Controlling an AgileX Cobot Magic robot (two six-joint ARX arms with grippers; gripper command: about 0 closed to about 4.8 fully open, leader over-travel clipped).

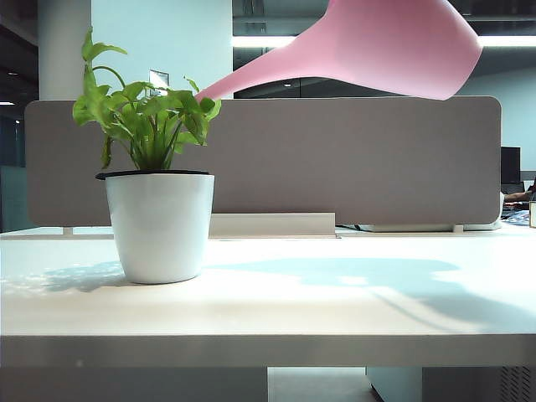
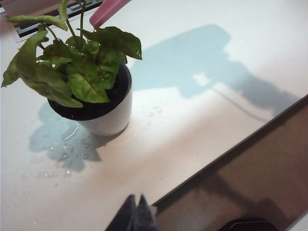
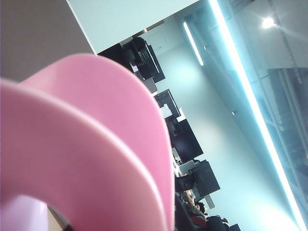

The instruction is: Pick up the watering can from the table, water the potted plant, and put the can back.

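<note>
The left end effector (image 2: 134,214) hangs at the table's (image 1: 335,301) near edge, fingers closed together. The potted plant (image 1: 159,201) stands left. The watering can (image 1: 394,46) tilts overhead, spout among the leaves; the right end effector is gripping the can.

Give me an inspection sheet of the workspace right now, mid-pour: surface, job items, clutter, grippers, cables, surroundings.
Surface: white table, water droplets beside the pot in the left wrist view, shadows of can and plant.
Watering can: pink, lifted clear of the table, tilted, spout tip down at the leaves.
Potted plant: upright on the table, green leaves, white pot with black rim.
Clutter: nothing seen.
Left gripper: raised well above the table near the table's front edge, fingertips together, empty, apart from the pot.
Right gripper: gripping the can; its wrist view is partly filled by the can's pink surface.
Cables: nothing seen.
Surroundings: grey divider panel behind the table, office with monitors and ceiling lights beyond.
</note>
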